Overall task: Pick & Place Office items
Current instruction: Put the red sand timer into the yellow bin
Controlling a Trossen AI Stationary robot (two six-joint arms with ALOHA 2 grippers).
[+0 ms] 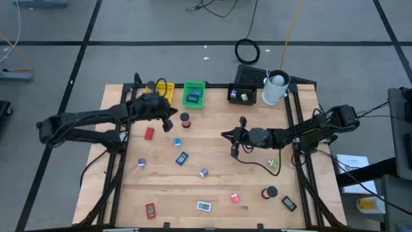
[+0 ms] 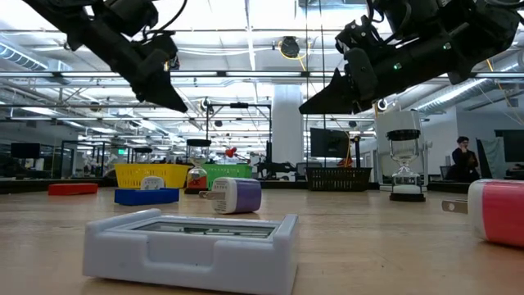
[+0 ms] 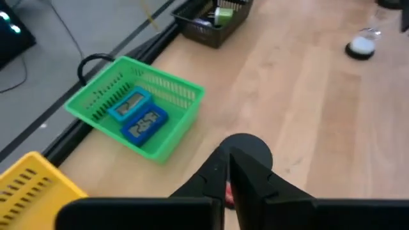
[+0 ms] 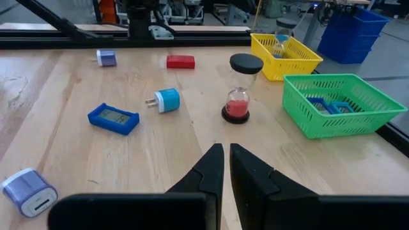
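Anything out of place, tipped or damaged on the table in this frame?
Nothing stands out. The red-sand hourglass stands upright, the green tray sits level with blue pieces inside, and loose items such as the blue plug lie scattered on the table, looking undamaged.

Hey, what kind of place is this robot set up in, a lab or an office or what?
Most likely a robotics lab or open workshop hall. The low view shows a long ceiling of strip lights and monitors on benches behind the wooden table; from above, cables lie on a grey floor marked with tape.
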